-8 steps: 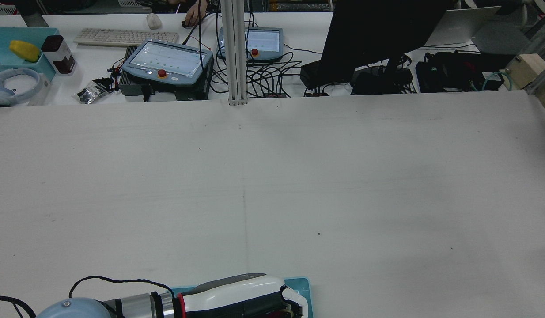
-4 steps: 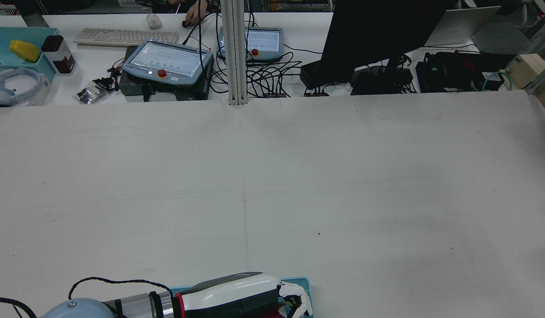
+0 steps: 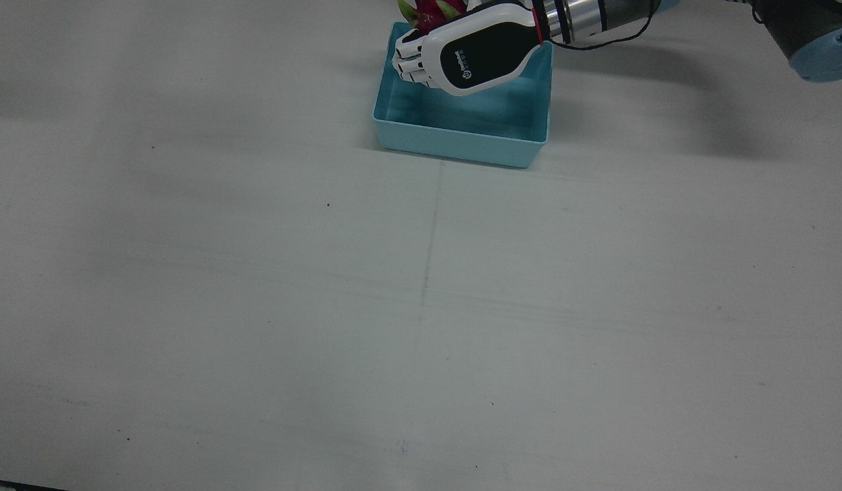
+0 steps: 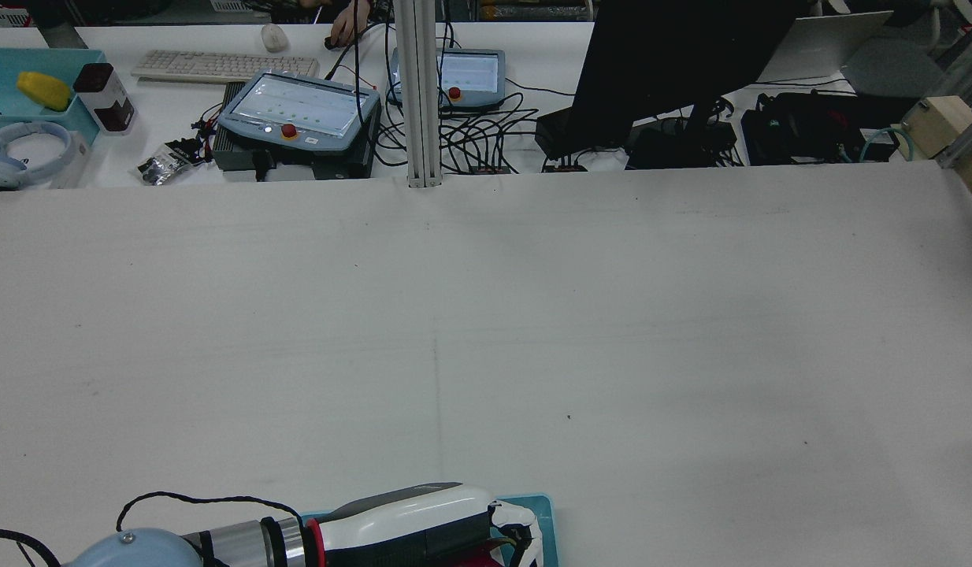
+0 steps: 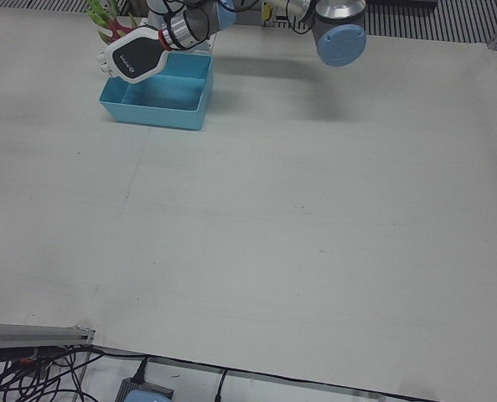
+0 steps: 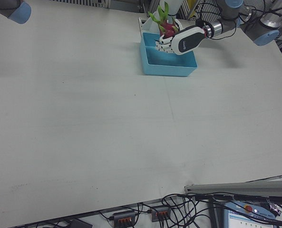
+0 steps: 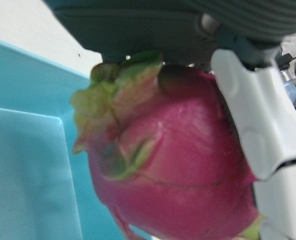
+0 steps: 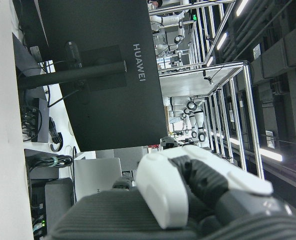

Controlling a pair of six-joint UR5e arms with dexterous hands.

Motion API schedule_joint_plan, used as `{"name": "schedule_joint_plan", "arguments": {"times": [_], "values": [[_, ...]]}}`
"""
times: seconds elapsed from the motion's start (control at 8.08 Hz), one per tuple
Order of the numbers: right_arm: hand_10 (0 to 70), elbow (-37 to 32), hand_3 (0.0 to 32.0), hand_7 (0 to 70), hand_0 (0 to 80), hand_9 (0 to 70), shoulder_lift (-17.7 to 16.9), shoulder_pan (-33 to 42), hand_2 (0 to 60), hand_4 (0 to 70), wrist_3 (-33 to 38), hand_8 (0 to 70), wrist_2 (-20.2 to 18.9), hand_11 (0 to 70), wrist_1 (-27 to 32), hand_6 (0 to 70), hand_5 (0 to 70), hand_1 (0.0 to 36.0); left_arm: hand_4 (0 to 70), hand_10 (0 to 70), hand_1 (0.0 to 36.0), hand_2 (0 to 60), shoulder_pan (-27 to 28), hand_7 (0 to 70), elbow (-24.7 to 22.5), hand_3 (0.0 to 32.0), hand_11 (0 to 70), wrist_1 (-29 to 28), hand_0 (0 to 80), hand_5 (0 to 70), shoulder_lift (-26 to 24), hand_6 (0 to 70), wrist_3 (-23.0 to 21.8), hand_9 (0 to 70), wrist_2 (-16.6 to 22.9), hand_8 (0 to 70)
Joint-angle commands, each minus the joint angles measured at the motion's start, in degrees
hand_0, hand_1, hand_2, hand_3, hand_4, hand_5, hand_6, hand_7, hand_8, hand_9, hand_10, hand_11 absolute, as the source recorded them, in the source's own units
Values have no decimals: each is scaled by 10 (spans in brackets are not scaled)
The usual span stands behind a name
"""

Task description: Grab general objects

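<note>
A pink dragon fruit (image 7: 177, 165) with green scales fills the left hand view, white fingers (image 7: 252, 120) pressed against its side. My left hand (image 3: 472, 58) is shut on it over the robot-side rim of a light blue bin (image 3: 462, 142). The fruit (image 6: 165, 27) pokes out behind the hand (image 6: 183, 40) in the right-front view, its green tips up. In the rear view the hand (image 4: 423, 528) sits at the bottom edge over the bin (image 4: 545, 512). Only part of my right hand (image 8: 187, 185) shows, in its own view; whether it is open or shut is unclear.
The bin's floor (image 5: 160, 92) looks bare. Beyond the table's far edge stand two teach pendants (image 4: 297, 110), a keyboard (image 4: 222, 65), a dark monitor (image 4: 675, 63) and cables. A person's hand (image 4: 350, 24) rests at the back. The right arm's elbow (image 6: 10, 9) shows at the corner.
The left hand's fingers curled in a little tighter around the fruit. The hand has shifted slightly to the left in the rear view. Nothing else moved.
</note>
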Motion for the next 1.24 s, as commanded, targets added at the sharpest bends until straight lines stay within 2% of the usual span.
{"name": "schedule_joint_plan", "arguments": {"times": [0.0, 0.12, 0.37, 0.5, 0.62, 0.74, 0.87, 0.99, 1.11], "values": [[0, 0, 0, 0, 0, 0, 0, 0, 0, 0, 0, 0, 0, 0, 0, 0, 0, 0, 0, 164, 153, 414, -3, 338, -7, 24, 251, 6, 471, 700, 1, 150, 0, 251, 0, 251], [0, 0, 0, 0, 0, 0, 0, 0, 0, 0, 0, 0, 0, 0, 0, 0, 0, 0, 0, 164, 131, 330, -3, 263, -20, 44, 250, 5, 469, 700, 0, 120, 0, 209, 0, 222], [0, 1, 0, 0, 0, 0, 0, 0, 0, 0, 0, 0, 0, 0, 0, 0, 0, 0, 1, 132, 37, 53, -15, 239, -25, 4, 198, 5, 450, 700, 2, 102, -5, 184, 3, 182], [0, 1, 0, 0, 0, 0, 0, 0, 0, 0, 0, 0, 0, 0, 0, 0, 0, 0, 6, 125, 5, 12, -52, 251, -23, 0, 185, 6, 414, 700, 4, 102, -10, 187, 13, 174], [0, 0, 0, 0, 0, 0, 0, 0, 0, 0, 0, 0, 0, 0, 0, 0, 0, 0, 10, 120, 0, 28, -100, 258, -15, 0, 178, 6, 390, 700, 4, 105, -11, 187, 33, 170], [0, 0, 0, 0, 0, 0, 0, 0, 0, 0, 0, 0, 0, 0, 0, 0, 0, 0, 0, 119, 29, 102, -148, 258, -10, 34, 178, 1, 417, 700, 4, 99, -16, 193, 39, 179], [0, 0, 0, 0, 0, 0, 0, -1, 0, 0, 0, 0, 0, 0, 0, 0, 0, 0, 0, 122, 104, 296, -183, 273, 6, 64, 187, -15, 455, 700, 6, 108, -46, 198, 39, 197], [0, 0, 0, 0, 0, 0, 0, 0, 0, 0, 0, 0, 0, 0, 0, 0, 0, 0, 5, 132, 160, 377, -210, 288, 42, 62, 206, -47, 482, 700, 13, 118, -64, 200, 40, 212], [0, 0, 0, 0, 0, 0, 0, 0, 0, 0, 0, 0, 0, 0, 0, 0, 0, 0, 20, 148, 183, 412, -235, 306, 68, 46, 229, -74, 495, 700, 20, 130, -70, 211, 40, 224]]}}
